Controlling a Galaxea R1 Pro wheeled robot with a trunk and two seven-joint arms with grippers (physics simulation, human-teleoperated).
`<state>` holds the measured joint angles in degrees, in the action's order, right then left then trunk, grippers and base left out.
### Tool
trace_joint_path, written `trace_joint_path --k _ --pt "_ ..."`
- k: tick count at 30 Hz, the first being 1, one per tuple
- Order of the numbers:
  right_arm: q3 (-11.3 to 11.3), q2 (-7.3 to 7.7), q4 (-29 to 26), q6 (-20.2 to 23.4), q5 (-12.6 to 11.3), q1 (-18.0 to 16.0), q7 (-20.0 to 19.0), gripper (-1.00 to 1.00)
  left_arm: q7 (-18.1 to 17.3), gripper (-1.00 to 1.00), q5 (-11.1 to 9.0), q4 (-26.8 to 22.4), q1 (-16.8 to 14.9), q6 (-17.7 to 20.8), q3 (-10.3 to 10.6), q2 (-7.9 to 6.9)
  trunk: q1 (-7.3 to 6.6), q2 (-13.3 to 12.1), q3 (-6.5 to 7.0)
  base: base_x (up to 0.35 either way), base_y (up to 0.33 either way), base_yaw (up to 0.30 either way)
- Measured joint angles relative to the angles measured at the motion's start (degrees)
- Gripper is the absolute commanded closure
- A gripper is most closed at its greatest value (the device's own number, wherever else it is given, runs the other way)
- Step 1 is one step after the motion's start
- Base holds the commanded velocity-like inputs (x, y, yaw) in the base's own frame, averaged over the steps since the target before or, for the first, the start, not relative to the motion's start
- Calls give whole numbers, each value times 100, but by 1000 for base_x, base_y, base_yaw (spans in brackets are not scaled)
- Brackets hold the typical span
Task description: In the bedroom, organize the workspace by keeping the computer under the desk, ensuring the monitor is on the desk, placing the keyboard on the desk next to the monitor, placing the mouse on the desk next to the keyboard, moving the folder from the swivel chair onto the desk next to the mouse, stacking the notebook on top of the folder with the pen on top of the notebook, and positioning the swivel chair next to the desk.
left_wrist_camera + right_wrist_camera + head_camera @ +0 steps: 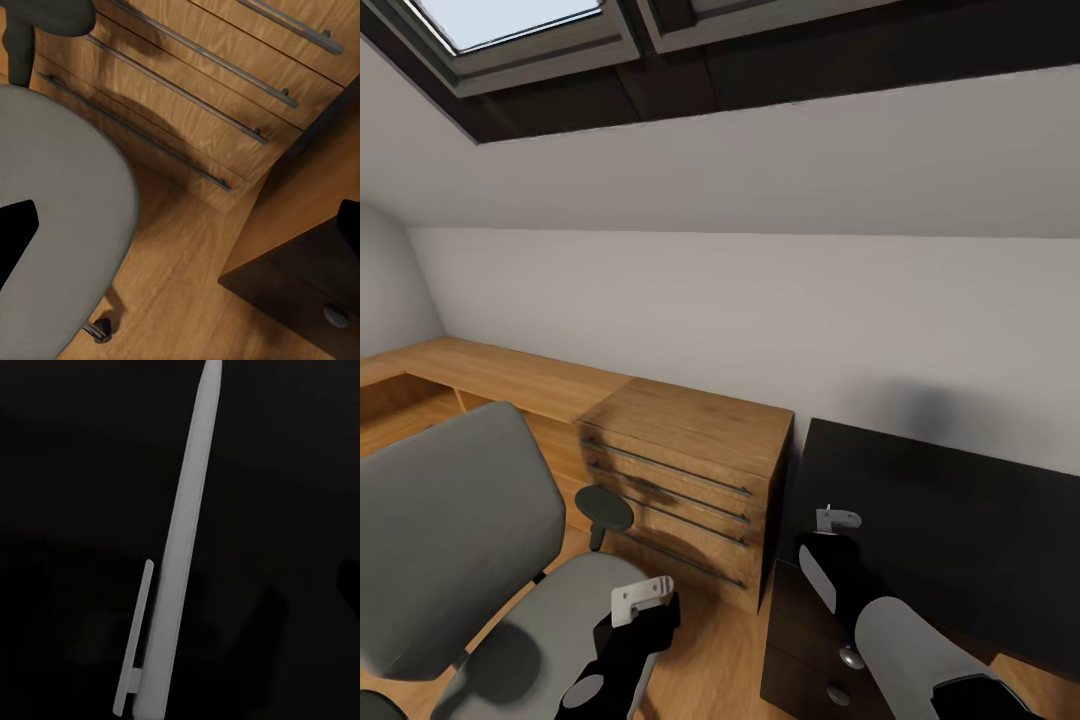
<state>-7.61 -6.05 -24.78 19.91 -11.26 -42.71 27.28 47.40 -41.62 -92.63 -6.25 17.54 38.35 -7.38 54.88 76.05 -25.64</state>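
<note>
Wood cabinet (690, 490) — beside black desk (960, 520)

Attic room: skylight (510, 25), desk (960, 520)

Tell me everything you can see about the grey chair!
The swivel chair has a tall, rounded back and a wide seat, both in soft-looking grey fabric. A round black armrest pad sits on a dark post beside the seat. Low down, a shiny leg ends in a small caster on the wood floor. The chair stands upright beside the light wood cabinet, apart from it. Its seat looks bare. The left hand hangs above the seat's edge.
</note>
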Motion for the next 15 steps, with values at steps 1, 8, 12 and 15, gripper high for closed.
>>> trace_joint_path --k 1,8,12,15 --pt "0 0 0 0 0 0 0 -100 0 -100 0 0 0 0 -1 -1 0 0 0 0 0 0" --pt "0 0 -1 -2 -3 0 -1 -100 0 -100 0 0 0 0 0 -4 0 0 0 0 0 0" --pt "-1 -1 5 -21 -26 0 -12 100 0 -100 0 0 -1 0 3 -4 0 0 0 0 0 0" --pt "-1 -1 5 -20 -24 0 -13 100 0 -100 0 0 -1 0 4 -4 0 0 0 0 0 0"
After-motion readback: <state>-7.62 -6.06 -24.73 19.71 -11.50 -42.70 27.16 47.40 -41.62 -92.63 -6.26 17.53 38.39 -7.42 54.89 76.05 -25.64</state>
